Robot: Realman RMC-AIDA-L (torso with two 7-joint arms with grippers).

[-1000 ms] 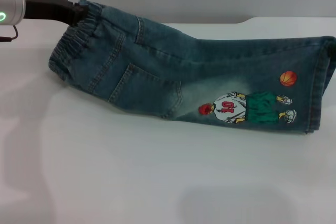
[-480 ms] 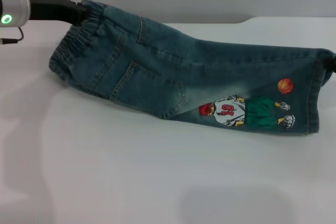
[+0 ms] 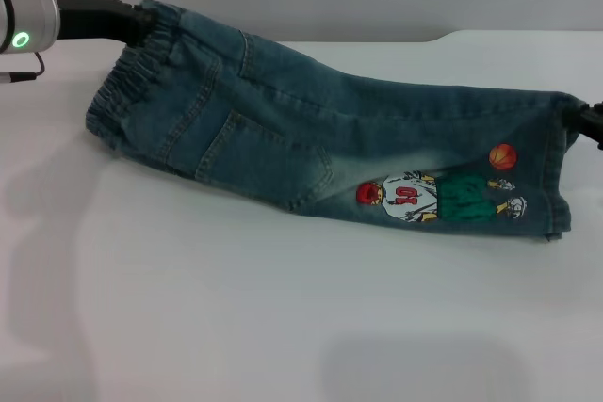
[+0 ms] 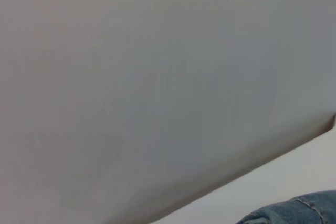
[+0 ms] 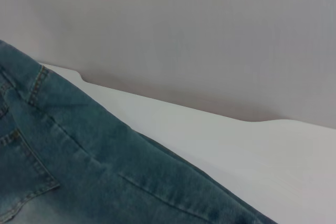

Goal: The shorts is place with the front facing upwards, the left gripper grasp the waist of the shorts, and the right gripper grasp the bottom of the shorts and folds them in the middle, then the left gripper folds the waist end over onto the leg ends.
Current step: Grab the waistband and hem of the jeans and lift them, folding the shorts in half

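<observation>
Shorts [image 3: 311, 152]: folded lengthwise, stretched across far half of surface [image 3: 236, 327], held at both ends; vs a sec ago the leg end has sunk and pulled in from right edge.
Waist [image 3: 141, 63]: raised near far-left corner, pinched by left hand [image 3: 141, 21].
Hems [image 3: 556, 171]: near right edge, right hand [image 3: 586, 120] at top corner; gripping the fabric.
Meaning: mid-fold looks done, being laid down; waist-over-legs fold not yet done.
</observation>
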